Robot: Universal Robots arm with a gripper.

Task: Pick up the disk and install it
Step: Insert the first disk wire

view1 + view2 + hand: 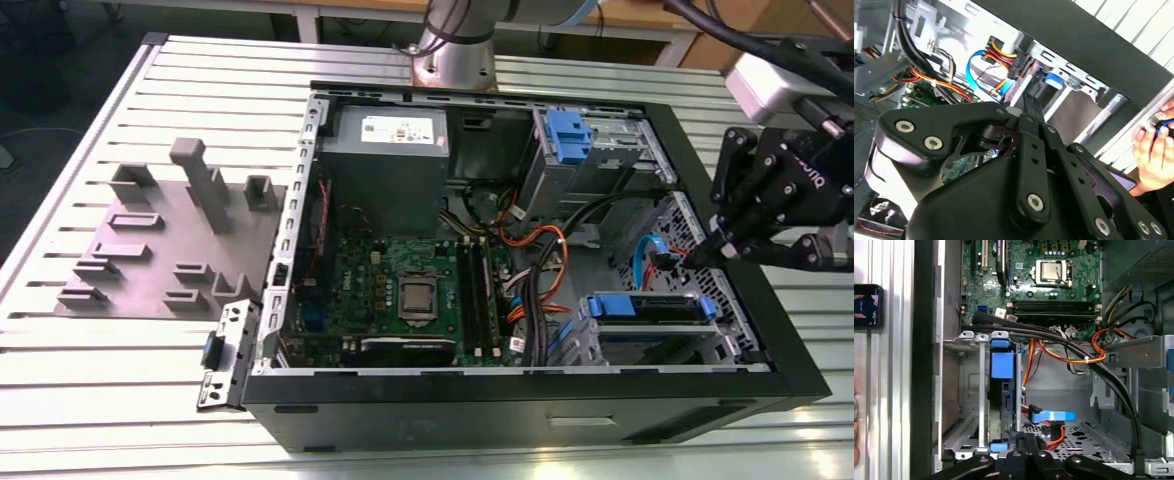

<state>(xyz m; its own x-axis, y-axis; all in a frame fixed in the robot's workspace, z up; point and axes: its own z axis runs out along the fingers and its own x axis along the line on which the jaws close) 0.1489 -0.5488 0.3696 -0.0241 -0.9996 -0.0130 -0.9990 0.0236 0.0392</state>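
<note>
The disk [1002, 405] sits on edge in the drive cage [971, 440] of the open computer case [747, 350], apparently installed. The empty gripper [1026, 440], fingers pressed together, hovers just beside it.

Black case [534, 410] on a silver ribbed table [80, 400]. Green board [387, 290], grey supply [387, 150], blue disk rails [647, 307], orange and black cables [1074, 355], black gripper [727, 245].
</note>
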